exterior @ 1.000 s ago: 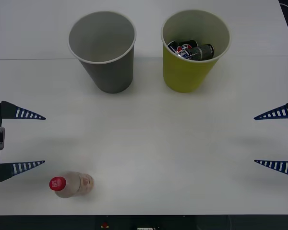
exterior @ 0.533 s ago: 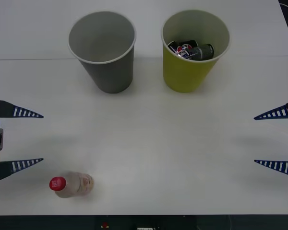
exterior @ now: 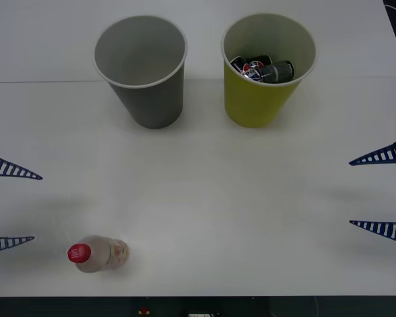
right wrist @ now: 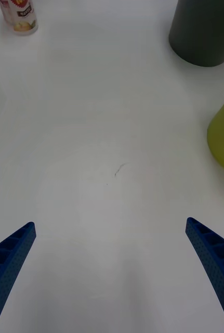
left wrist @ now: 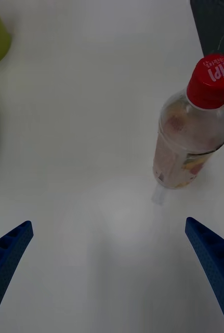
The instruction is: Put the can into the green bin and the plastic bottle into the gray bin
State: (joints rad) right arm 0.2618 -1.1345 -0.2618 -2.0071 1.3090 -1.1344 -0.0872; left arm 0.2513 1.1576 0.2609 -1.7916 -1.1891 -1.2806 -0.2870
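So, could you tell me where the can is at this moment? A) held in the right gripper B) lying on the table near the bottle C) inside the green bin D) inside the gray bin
C: the can lies inside the green bin.

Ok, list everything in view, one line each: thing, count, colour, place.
gray bin: one, gray with pale inside, far side of the table, left of the green bin.
green bin: one, yellow-green, far side, right of the gray bin.
cans: more than one, dark with red and white print, lying inside the green bin.
plastic bottle: one, clear with red cap, standing near the table's front left edge.
table: one, white.
left gripper: one, blue, jaws open, left edge, near the bottle.
right gripper: one, blue, jaws open, right edge.
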